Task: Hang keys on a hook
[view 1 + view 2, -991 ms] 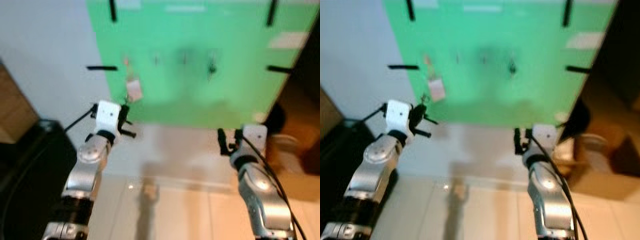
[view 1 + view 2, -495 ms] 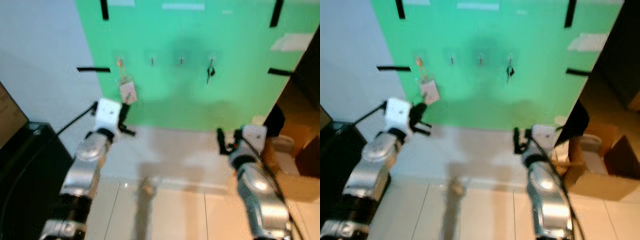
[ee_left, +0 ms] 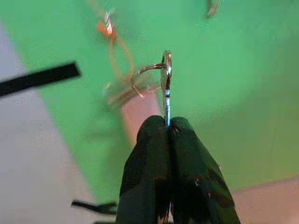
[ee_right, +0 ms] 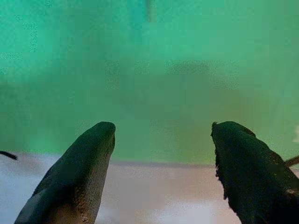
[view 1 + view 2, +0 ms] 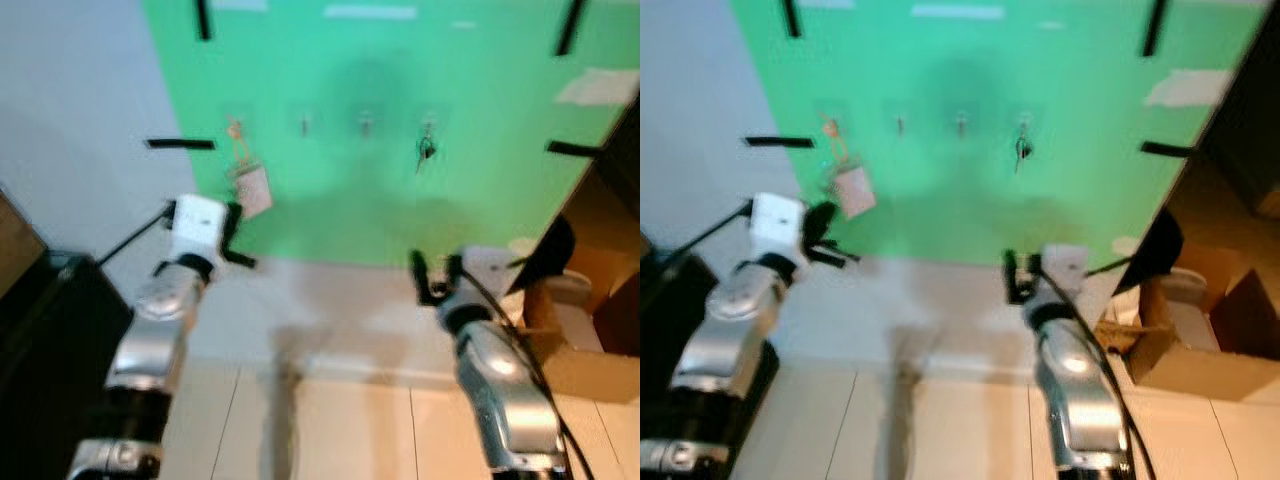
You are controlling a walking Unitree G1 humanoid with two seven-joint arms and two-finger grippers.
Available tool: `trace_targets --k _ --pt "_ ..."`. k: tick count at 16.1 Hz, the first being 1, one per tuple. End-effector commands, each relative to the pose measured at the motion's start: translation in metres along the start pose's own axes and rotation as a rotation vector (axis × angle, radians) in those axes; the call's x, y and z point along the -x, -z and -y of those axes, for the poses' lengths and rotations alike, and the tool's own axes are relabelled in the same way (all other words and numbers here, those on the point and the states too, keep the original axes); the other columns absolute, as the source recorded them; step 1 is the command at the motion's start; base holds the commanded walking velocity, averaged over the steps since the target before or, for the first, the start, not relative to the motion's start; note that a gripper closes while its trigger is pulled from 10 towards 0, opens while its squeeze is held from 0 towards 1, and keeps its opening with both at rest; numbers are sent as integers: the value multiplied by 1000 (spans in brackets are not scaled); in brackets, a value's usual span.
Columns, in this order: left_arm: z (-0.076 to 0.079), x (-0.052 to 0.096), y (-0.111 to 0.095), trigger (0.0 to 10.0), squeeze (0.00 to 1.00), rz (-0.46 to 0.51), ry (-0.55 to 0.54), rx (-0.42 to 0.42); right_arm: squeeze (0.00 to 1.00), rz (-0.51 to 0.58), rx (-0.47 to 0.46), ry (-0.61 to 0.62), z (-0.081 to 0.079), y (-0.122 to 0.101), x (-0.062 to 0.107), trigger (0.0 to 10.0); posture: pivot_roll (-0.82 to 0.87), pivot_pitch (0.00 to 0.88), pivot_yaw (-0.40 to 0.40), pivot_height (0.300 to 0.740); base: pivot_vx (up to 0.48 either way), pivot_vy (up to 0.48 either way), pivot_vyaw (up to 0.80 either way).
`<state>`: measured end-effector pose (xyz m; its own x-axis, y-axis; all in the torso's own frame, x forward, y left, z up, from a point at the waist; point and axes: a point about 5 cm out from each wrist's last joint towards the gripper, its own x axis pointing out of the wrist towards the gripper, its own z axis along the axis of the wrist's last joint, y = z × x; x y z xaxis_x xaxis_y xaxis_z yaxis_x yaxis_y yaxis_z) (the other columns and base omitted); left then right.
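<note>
**Keys not yet on the hook**

The keys [image 3: 140,88] are pinched by their edge in the left gripper [image 3: 167,128], fingers clamped tight on the metal. Behind them a pink tag [image 5: 250,190] hangs from an orange loop that reaches up to the leftmost hook [image 5: 235,128] on the green board [image 5: 480,190]. It's blurry, but the keys' own ring isn't over a hook yet. Looks like the hanging step. Next: hang the keys' ring on a free hook, then let go. Right gripper [image 4: 161,154] idles low by the board, fingers well apart.
</note>
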<state>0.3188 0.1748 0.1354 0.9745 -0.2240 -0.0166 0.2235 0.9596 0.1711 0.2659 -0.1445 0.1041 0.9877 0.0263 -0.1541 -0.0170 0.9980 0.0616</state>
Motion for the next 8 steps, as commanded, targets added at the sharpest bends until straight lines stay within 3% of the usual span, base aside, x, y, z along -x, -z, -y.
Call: trace_targets --k 1,8 --pt "7 -3 -3 10000 0 11 31 4 0 3 15 26 8 0 0 10000 -63 0 47 740 281 0 0" --pt "9 -4 -3 10000 0 12 45 5 0 9 25 32 9 1 0 10000 -68 0 55 740 277 0 0"
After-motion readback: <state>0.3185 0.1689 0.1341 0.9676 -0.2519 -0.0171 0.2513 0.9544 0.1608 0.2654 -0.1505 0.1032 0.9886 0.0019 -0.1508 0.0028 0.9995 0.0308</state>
